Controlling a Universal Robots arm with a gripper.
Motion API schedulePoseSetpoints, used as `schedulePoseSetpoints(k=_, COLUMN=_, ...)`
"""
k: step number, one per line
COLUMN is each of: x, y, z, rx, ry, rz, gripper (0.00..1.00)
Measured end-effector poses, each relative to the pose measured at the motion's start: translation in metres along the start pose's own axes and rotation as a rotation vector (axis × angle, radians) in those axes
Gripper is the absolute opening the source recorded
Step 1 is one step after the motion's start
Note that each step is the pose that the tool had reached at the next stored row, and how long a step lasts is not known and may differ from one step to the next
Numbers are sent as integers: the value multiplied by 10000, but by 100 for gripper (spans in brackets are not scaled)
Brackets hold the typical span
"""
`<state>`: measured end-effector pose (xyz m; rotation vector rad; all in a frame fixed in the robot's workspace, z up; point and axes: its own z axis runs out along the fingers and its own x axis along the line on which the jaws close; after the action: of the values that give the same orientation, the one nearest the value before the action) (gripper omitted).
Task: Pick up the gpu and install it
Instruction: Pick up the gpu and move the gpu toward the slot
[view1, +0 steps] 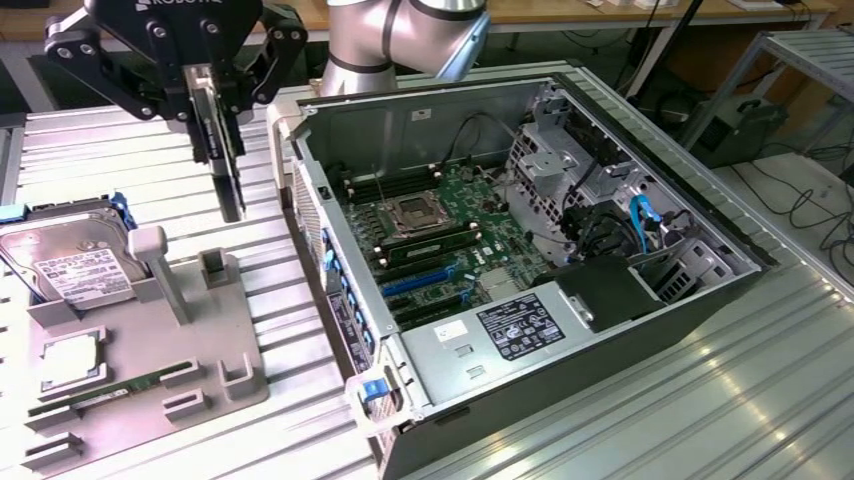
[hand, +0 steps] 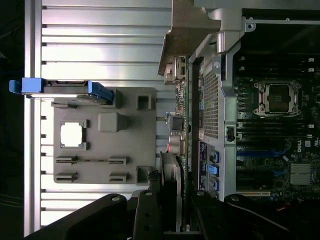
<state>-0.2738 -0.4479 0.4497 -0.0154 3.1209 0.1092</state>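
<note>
The gpu is a thin dark card hanging upright and edge-on, with my gripper shut on its upper part. It hangs above the grey holder tray, off to the exterior view's left of the open computer case. In the wrist view the gpu runs away from my gripper, with its pale metal bracket at the far end, just outside the case wall. The motherboard lies exposed inside the case, its blue expansion slots uncovered.
The holder tray carries a silver hard drive with blue rails, a processor chip and a narrow green memory stick. A power supply and drive cages fill the case's other side. Ribbed metal tabletop surrounds everything.
</note>
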Motion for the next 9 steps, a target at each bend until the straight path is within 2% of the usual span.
schedulePoseSetpoints(k=9, x=-114, y=-1, z=2, rx=1, ry=1, rz=0, gripper=27)
